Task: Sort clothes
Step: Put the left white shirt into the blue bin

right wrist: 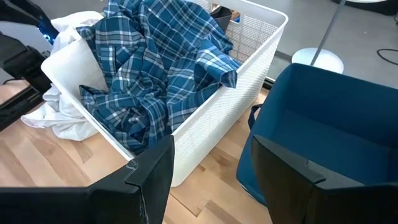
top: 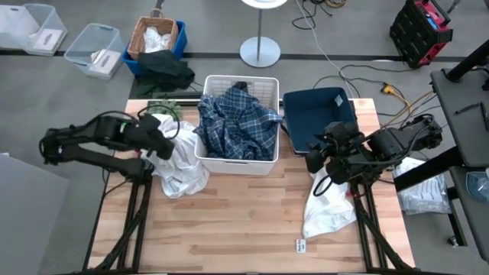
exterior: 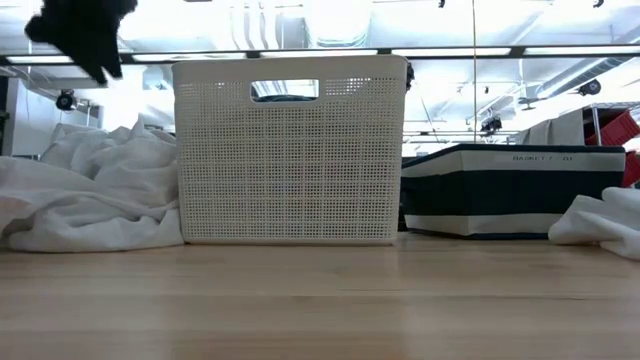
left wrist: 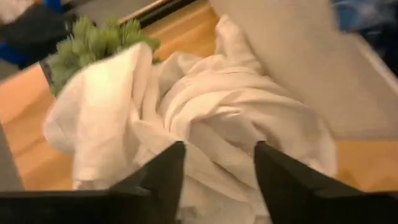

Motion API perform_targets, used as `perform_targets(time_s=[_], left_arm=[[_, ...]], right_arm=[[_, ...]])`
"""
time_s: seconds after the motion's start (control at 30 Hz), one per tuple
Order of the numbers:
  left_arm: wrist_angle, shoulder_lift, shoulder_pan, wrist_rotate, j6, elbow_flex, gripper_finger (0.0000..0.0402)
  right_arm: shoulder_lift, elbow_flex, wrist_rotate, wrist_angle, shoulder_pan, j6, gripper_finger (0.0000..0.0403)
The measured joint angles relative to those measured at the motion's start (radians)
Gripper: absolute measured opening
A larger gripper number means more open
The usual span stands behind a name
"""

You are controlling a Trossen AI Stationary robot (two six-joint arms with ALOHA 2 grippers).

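Note:
A white garment lies heaped on the table against the left wall of the white mesh basket. It also shows in the left wrist view and the low view. My left gripper hangs open above this heap, clear of it, and shows in the high view and the low view. The blue-and-white plaid shirt fills the white basket. My right gripper is open and empty, in front of the empty dark blue basket. A second white garment lies on the table under the right arm.
A small green bushy plant stands behind the left heap. Beyond the table's far edge are a wicker basket with white cloth, a dark garment, clear bins and a lamp base. A small tag lies near the front.

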Motion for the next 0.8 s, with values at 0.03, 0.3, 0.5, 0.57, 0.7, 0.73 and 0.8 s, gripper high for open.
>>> perform_targets(time_s=[0.03,0.3,0.5,0.57,0.7,0.73,0.8], left_arm=[[0.029,-0.015,0.021,0.004,-0.013,-0.04,0.0192],[0.281,-0.005,0.153,0.028,-0.046,-0.292,0.0273],[0.367,0.053,0.224,0.053,-0.062,-0.421,0.0281],[0.421,0.065,0.228,0.069,-0.035,-0.464,0.028],[0.542,0.077,0.227,0.109,0.019,-0.539,0.0264],[0.566,0.081,0.227,0.115,0.032,-0.556,0.0253],[0.598,0.089,0.227,0.128,0.042,-0.589,0.022]], right_arm=[[0.001,0.0,0.0,0.0,0.0,0.0,0.0203],[0.006,0.0,-0.002,0.01,0.0,0.0,0.0203],[0.015,0.0,-0.003,0.018,0.0,0.0,0.0203],[0.018,0.0,-0.003,0.018,0.0,-0.001,0.0203],[0.023,0.0,-0.003,0.019,0.0,-0.002,0.0203],[0.023,0.0,-0.003,0.019,0.0,-0.001,0.0203],[0.023,0.0,-0.003,0.018,0.0,-0.001,0.0203]])
